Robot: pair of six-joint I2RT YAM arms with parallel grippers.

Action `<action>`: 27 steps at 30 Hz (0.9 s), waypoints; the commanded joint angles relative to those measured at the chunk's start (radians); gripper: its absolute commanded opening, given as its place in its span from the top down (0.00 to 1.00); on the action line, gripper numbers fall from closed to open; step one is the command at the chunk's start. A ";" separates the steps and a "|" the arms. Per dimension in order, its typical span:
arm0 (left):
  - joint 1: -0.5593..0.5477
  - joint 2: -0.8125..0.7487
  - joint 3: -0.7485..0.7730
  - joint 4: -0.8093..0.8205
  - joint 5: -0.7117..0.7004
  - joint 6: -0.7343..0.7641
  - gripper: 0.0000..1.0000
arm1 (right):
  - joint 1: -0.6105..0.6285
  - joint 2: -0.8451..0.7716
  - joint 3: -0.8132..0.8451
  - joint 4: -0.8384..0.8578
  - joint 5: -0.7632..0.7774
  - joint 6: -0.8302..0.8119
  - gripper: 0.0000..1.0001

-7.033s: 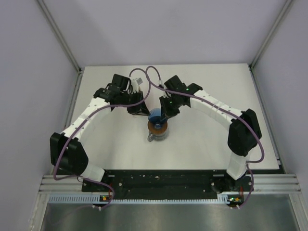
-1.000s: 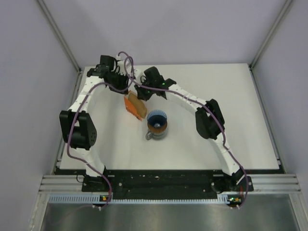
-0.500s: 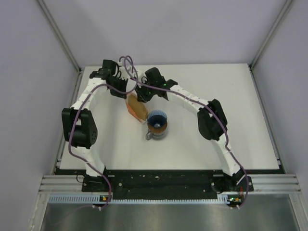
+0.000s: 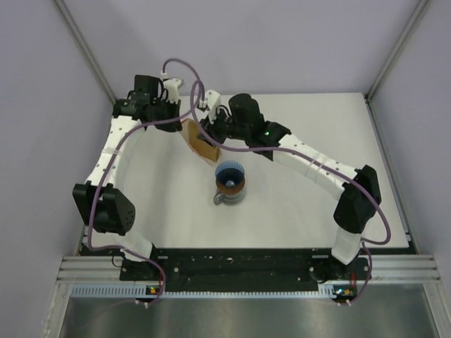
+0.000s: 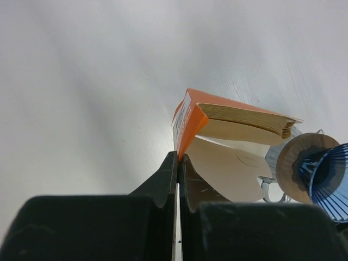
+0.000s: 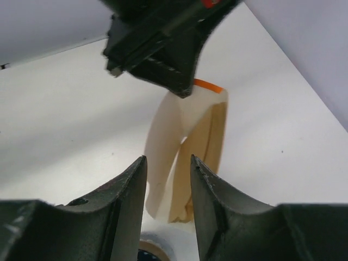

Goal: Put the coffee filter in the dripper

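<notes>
Tabletop (image 4: 317, 211) white, walls (image 4: 246, 42) lilac; left end effector (image 5: 178, 160) pinches filter pack (image 5: 187, 119), right end effector (image 6: 167, 160) parted.

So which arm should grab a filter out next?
Right. The right gripper is open, and the open filter pack is right in front of it. The left gripper is shut on the orange pack, holding it up, so it's busy.

top view looks down from behind; both wrist views, close in, share the filter pack (image 5: 187, 122).
</notes>
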 commanded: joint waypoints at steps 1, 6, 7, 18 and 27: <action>0.008 -0.051 0.108 -0.113 0.002 -0.044 1.00 | 0.098 -0.123 -0.043 0.106 -0.030 -0.050 0.65; 0.008 -0.065 0.211 -0.224 0.039 -0.039 1.00 | 0.100 -0.186 -0.089 0.103 0.007 0.063 0.71; 0.008 -0.071 0.216 -0.234 0.047 -0.041 1.00 | 0.103 -0.191 -0.093 0.095 0.028 0.074 0.71; 0.008 -0.091 0.268 -0.294 0.099 -0.062 1.00 | 0.106 -0.149 -0.040 -0.036 0.214 0.142 0.70; 0.008 -0.091 0.277 -0.297 0.119 -0.078 1.00 | 0.106 -0.143 -0.063 -0.063 0.274 0.197 0.70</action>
